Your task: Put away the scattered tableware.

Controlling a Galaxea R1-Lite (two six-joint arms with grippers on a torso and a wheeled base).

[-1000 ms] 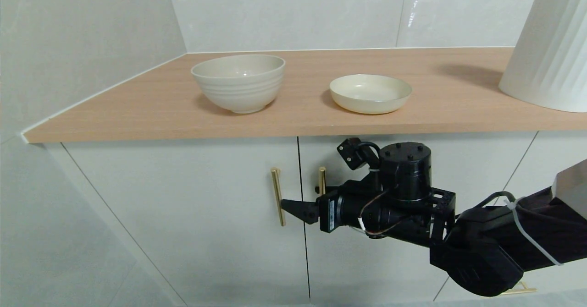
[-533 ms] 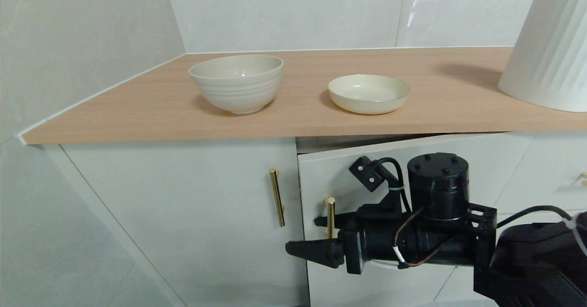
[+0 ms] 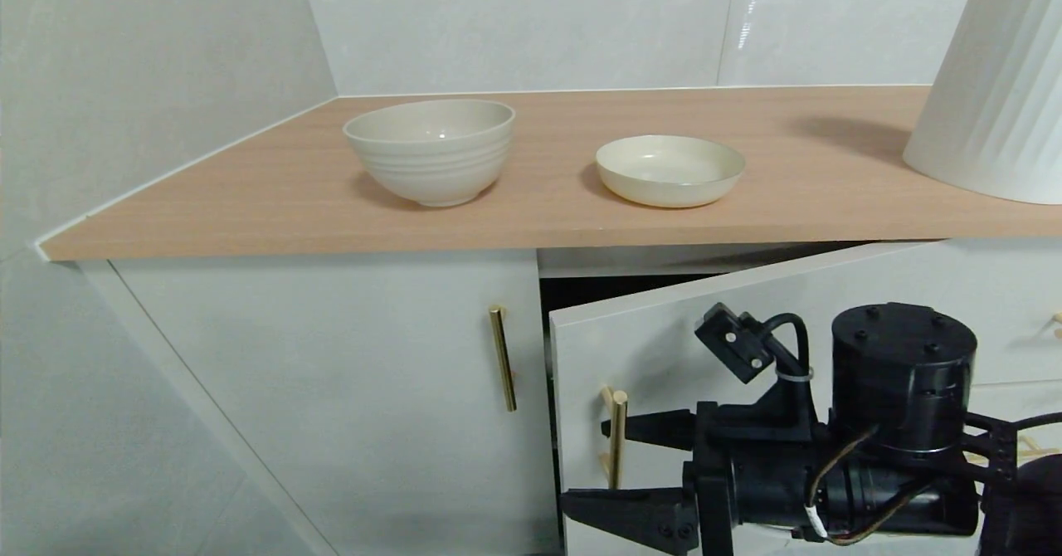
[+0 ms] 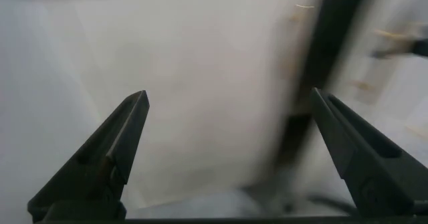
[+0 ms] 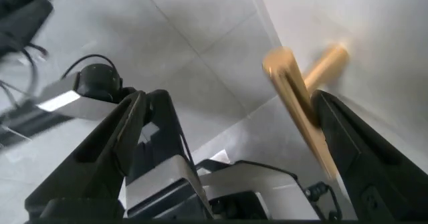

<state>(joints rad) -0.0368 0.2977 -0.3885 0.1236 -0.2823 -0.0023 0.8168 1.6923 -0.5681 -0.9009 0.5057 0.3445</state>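
Right end effector [image 3: 585, 465] beneath countertop [image 3: 274, 199] (wood)

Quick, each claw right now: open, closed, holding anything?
Left claw: open, empty.
Right claw: open, straddling the gold bar handle of the white cabinet door, not clamped on it.

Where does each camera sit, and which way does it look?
Head view: on the robot's head, facing forward and down at the wooden countertop, ribbed beige bowl, shallow cream dish and ajar white cabinet door; the right gripper shows.
Left wrist view: on the left wrist, facing white cabinet fronts past the left gripper and its open fingers.
Right wrist view: on the right wrist, facing the slim gold door handle between its own open fingers.
Shared: head and right wrist views both show that handle and gripper.
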